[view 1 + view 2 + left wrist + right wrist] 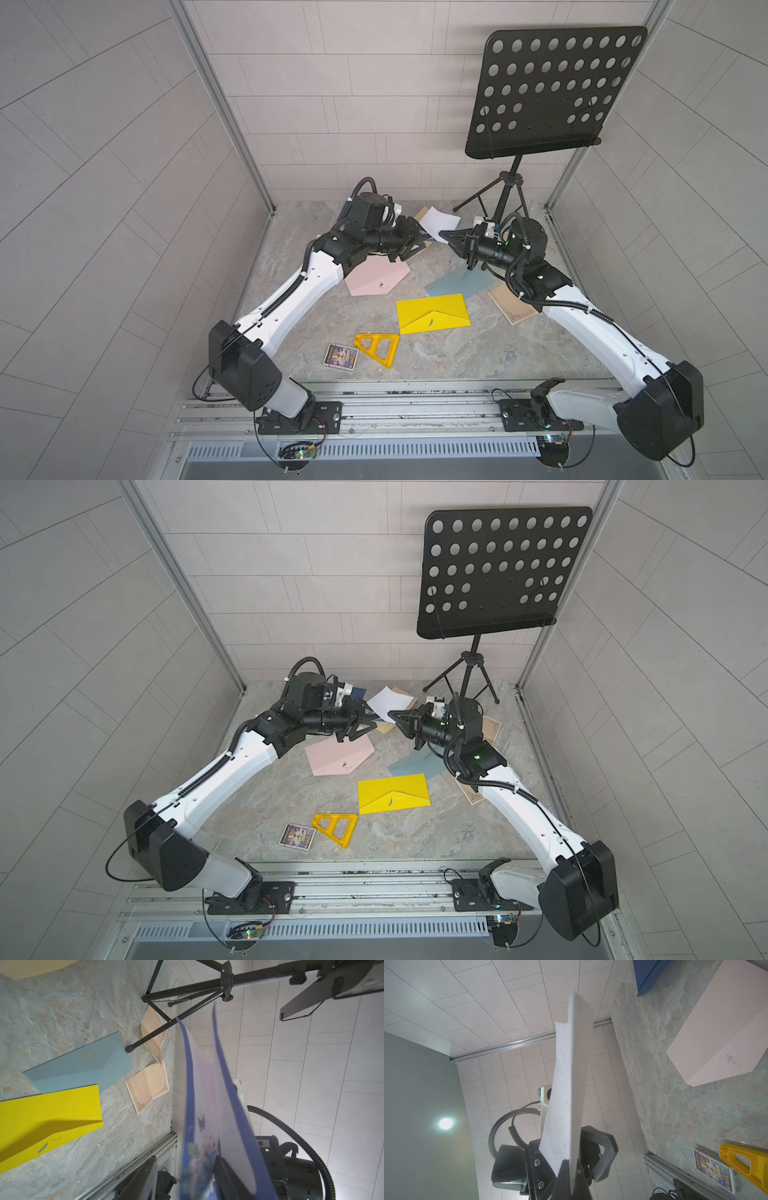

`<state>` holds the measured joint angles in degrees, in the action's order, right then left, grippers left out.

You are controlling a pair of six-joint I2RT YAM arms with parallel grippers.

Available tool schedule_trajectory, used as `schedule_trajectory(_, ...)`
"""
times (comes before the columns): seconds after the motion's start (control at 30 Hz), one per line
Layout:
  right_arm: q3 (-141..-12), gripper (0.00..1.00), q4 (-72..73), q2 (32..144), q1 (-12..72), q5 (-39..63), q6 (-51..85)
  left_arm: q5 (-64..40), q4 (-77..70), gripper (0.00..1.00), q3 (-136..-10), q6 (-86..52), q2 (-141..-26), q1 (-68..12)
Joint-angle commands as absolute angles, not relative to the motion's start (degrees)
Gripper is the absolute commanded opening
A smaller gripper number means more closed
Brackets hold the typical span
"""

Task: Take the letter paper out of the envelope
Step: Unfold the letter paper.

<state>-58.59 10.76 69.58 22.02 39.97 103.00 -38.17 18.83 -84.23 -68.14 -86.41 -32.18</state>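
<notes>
The letter paper is held up in the air over the back of the table, out of any envelope. One edge of it is pinched by the right claw, which is shut tight on it. The left claw is set just beside the sheet, its fingers part way apart, and the paper is seen between them in the left wrist view. A pink envelope, a yellow envelope and a grey-blue envelope are laid flat on the table below
</notes>
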Motion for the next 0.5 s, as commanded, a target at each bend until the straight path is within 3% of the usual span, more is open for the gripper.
schedule_trajectory(0.0,-58.8,0.0,14.4,70.0,22.7,39.5,106.3,-37.5,14.7,0.37,-83.8,-69.2,-86.2,-32.4)
schedule_trajectory(0.23,-57.9,0.0,13.6,70.0,23.1,39.6,106.2,-35.0,12.9,0.0,-83.9,-69.5,-85.2,-32.5)
schedule_trajectory(0.33,-57.4,0.15,12.7,70.0,23.1,39.7,105.5,-33.7,13.1,0.0,-83.8,-68.5,-84.2,-32.3)
schedule_trajectory(0.47,-59.4,0.47,2.0,69.0,22.4,39.5,96.8,-27.4,24.5,0.0,-89.6,-60.1,-83.0,-31.9)
